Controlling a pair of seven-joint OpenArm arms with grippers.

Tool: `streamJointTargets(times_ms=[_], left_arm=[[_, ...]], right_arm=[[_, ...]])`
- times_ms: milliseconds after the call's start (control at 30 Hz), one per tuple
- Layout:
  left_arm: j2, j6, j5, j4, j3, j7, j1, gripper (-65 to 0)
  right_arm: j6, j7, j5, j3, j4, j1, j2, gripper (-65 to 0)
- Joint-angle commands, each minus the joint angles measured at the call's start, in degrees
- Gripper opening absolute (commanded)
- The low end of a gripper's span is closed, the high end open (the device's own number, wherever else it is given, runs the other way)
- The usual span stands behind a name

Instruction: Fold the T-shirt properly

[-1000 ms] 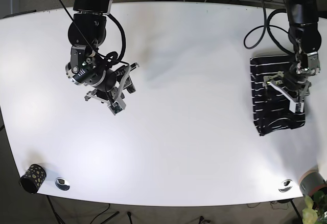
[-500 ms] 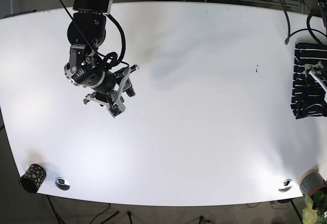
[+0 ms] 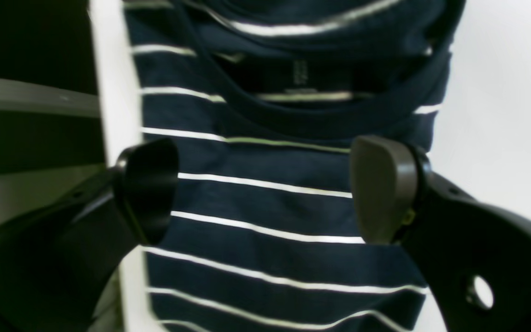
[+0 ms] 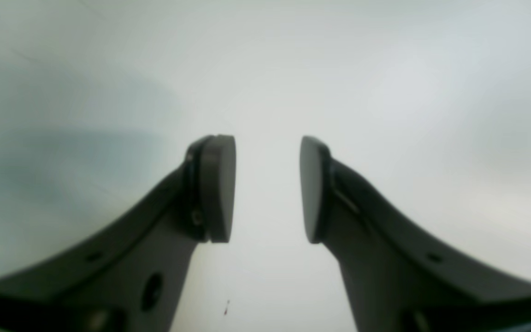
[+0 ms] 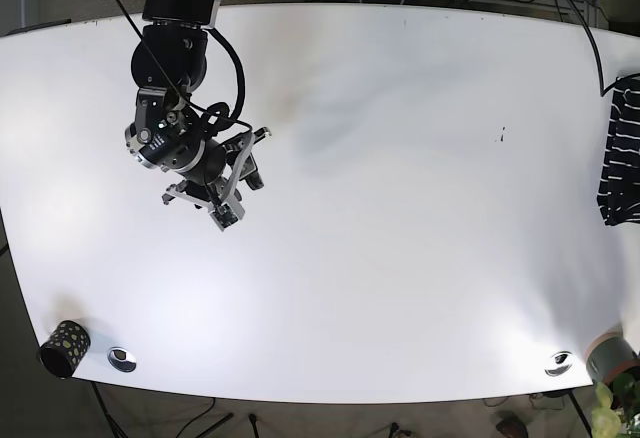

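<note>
The folded T-shirt (image 3: 284,203), dark navy with thin white stripes, lies under my left gripper (image 3: 265,191), collar side away from the camera. That gripper is open, one finger on each side of the shirt and nothing pinched. In the base view the T-shirt (image 5: 622,153) sits at the table's far right edge, partly cut off by the frame, and the left arm is out of sight. My right gripper (image 5: 238,190) hovers over bare table at the left. The right wrist view shows the right gripper (image 4: 268,189) open and empty.
The white table's edge (image 3: 109,92) runs right beside the shirt. A spotted black cup (image 5: 64,347) and a metal disc (image 5: 122,359) sit at the front left corner. Another disc (image 5: 559,363) and a plant pot (image 5: 612,358) are at the front right. Cables lie behind the table.
The folded T-shirt slid rightward to the table's right edge with the left gripper over it, and the left arm left the base view. The right arm barely shifted.
</note>
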Motion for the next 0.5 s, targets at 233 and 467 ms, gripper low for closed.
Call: streamJointTargets(times_ms=[233, 467], left_arm=[[1.69, -0.06, -1.41, 12.99, -11.07, 1.6, -0.93, -10.4], [8.46, 4.86, -0.88, 21.78, -10.72, -3.41, -0.93, -10.1]], right_arm=[[0.06, 5.08, -2.7, 0.04, 1.64, 3.66, 0.7, -43.4], [0.06, 21.69, -14.57, 0.13, 3.4, 1.2, 0.61, -43.4]])
